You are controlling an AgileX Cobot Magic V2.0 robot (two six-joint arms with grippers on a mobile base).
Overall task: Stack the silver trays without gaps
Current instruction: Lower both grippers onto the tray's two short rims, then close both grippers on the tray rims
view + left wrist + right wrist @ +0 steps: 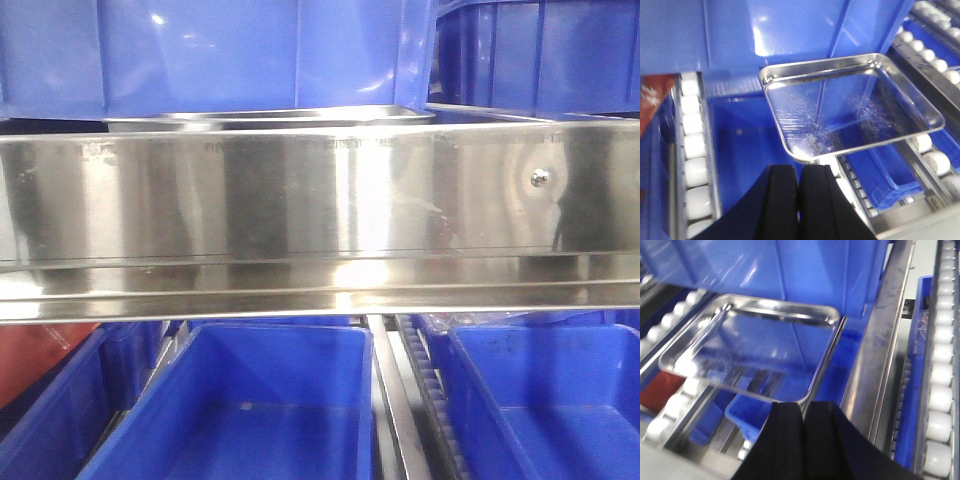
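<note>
My left gripper and right gripper are pressed together beside one silver tray (nipping its rim? unclear). Nothing stacked yet

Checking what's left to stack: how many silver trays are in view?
1. The silver tray lies across the roller rails above a blue bin; the front view shows only its rim. More could be nested under it or hidden behind the steel panel.

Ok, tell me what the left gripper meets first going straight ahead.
Probably the near corner of the silver tray, just beyond the shut jaws of the left gripper. Depth is unclear; it might slip beneath toward the blue bin.
</note>
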